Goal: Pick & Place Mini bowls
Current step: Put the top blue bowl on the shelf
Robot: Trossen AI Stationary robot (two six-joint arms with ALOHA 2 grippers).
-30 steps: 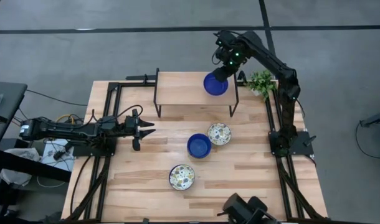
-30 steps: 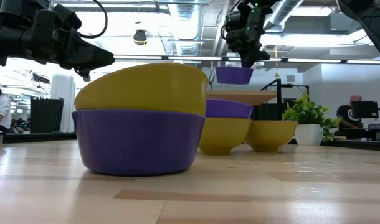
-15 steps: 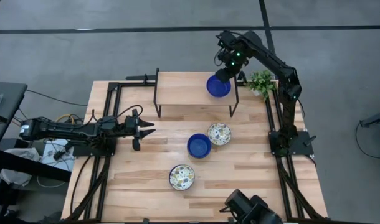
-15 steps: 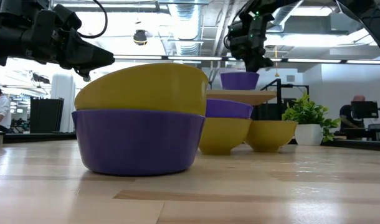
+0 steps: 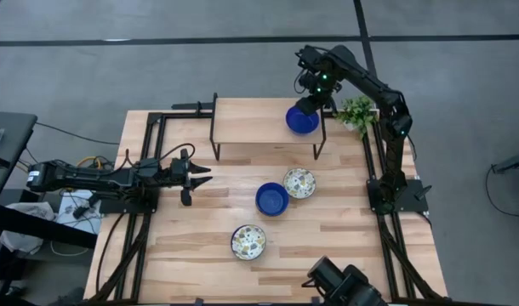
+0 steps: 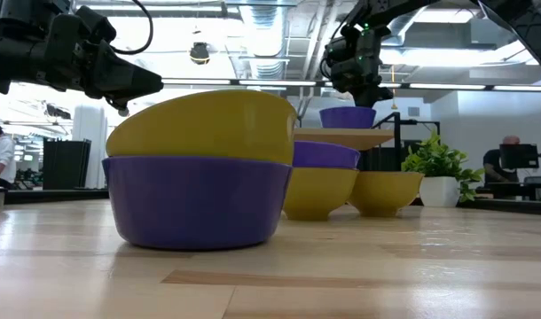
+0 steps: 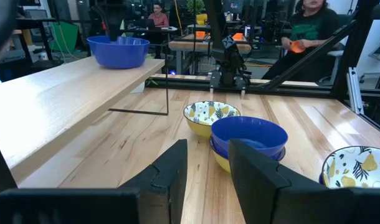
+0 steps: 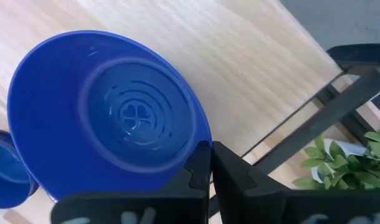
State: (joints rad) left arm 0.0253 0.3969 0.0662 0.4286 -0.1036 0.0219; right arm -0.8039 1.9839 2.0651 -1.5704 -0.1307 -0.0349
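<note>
- Since one second ago, the right gripper point(image 5: 309, 96) has carried the blue bowl point(image 5: 301, 120) rightward and down onto the raised shelf point(image 5: 251, 121), near its right end.
- Its fingers stay clamped on the bowl's rim, probably until the bowl sits flat.
- The left gripper point(image 5: 194, 175) waits with fingers apart over the table's left side.
- The high view shows a blue bowl and two patterned bowls on the table point(image 5: 200, 246); the left wrist and low views show the lower blue bowl point(image 7: 248, 136) stacked in a patterned one.

Two dark, slender jointed arms, matte black throughout. The right arm point(image 5: 370, 81) shows a small green light near its wrist; the left arm point(image 5: 98, 177) trails black cables.
</note>
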